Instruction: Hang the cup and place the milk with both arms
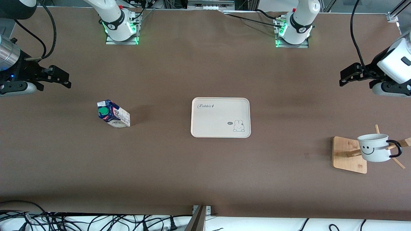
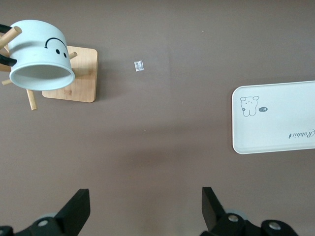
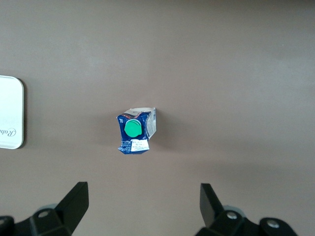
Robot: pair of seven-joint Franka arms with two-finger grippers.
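Observation:
The white cup (image 1: 373,147) with a smiley face hangs by its black handle on a peg of the wooden rack (image 1: 349,154) at the left arm's end of the table; it also shows in the left wrist view (image 2: 40,55). The milk carton (image 1: 113,113) with a green cap stands on the table toward the right arm's end, also in the right wrist view (image 3: 136,131). My left gripper (image 1: 345,78) is open and empty, held high over bare table. My right gripper (image 1: 63,78) is open and empty, held high over bare table.
A cream tray (image 1: 205,128) with a rabbit print lies at the table's middle, between the carton and the rack; it shows in the left wrist view (image 2: 295,113) and at the edge of the right wrist view (image 3: 10,98). Cables lie along the table's near edge.

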